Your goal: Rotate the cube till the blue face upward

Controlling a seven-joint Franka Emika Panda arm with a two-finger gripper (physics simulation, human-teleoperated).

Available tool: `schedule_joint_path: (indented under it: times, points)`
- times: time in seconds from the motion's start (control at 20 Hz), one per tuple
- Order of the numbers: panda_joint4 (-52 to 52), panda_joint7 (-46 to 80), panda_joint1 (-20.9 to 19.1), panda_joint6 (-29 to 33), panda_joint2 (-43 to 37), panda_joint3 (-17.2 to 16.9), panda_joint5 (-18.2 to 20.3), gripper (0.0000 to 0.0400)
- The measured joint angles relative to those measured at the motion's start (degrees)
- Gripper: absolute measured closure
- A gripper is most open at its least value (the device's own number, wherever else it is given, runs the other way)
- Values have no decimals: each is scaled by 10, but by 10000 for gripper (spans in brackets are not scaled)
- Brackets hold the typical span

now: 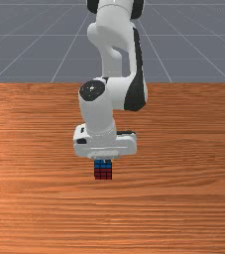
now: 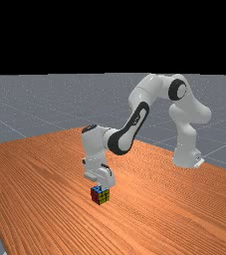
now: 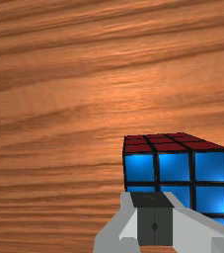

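In the front view my gripper (image 1: 104, 160) is low over the cube (image 1: 103, 172), whose blue face is on top and red face toward the camera. The far view has the cube (image 2: 100, 195) upright on the table, blue up, red on one side and yellow on another, with the gripper (image 2: 100, 187) right at its top. In the wrist view the gripper (image 3: 154, 220) has both fingers pressed together, hiding part of the blue face of the cube (image 3: 175, 167). Whether the tips touch that face I cannot tell.
The wooden table (image 1: 183, 198) spreads out on every side of the cube. Its near-left edge runs down the far view's left, and the arm's base (image 2: 186, 152) stands at the far view's right.
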Motion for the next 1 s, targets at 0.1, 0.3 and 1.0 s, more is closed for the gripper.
schedule_joint_path:
  times: [0.1,0.3,1.0]
  points:
    - [0,1,2,2,0,0,-1,391]
    - [-3,6,9,10,-1,1,-3,374]
    - [-9,38,66,13,2,16,-22,400]
